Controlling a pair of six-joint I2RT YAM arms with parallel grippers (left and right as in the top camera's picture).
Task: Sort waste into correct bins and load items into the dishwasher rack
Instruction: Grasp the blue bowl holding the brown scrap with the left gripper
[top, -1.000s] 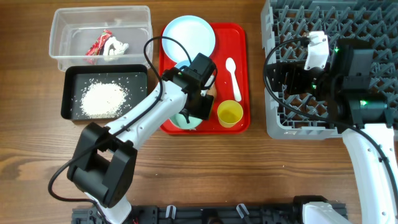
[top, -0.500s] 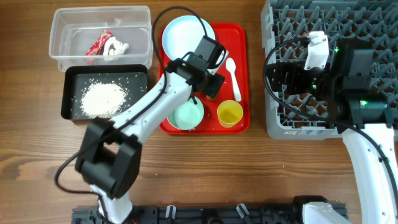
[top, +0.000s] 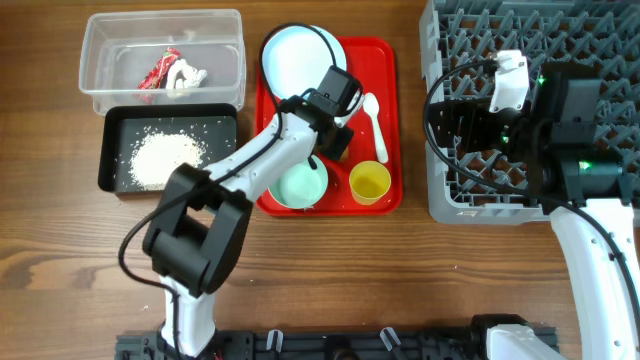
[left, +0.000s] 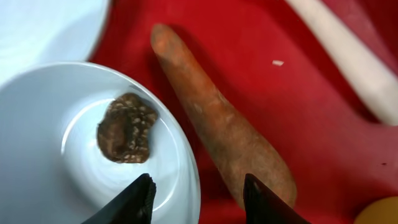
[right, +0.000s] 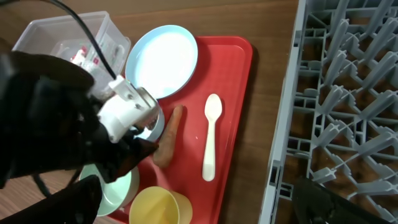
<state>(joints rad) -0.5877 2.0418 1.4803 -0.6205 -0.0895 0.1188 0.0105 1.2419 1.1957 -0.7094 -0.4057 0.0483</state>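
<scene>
The left fingers (left: 138, 200), parted and holding nothing, hover over the red tray (left: 323, 124). The carrot piece (left: 227, 134) lies ahead of them, its thick end beside one fingertip. The pale blue bowl (left: 37, 155), holding the dark food lump (left: 126, 129), lies under the other. The right fingers (right: 329, 202), spread wide and empty, hang above the dishwasher rack (right: 348, 93).

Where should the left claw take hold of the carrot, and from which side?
Take the carrot at its thick half, from straight above, left claw across its width. It lies flat on the tray and tapers to a thin tip; the bowl sits close beside it.
</scene>
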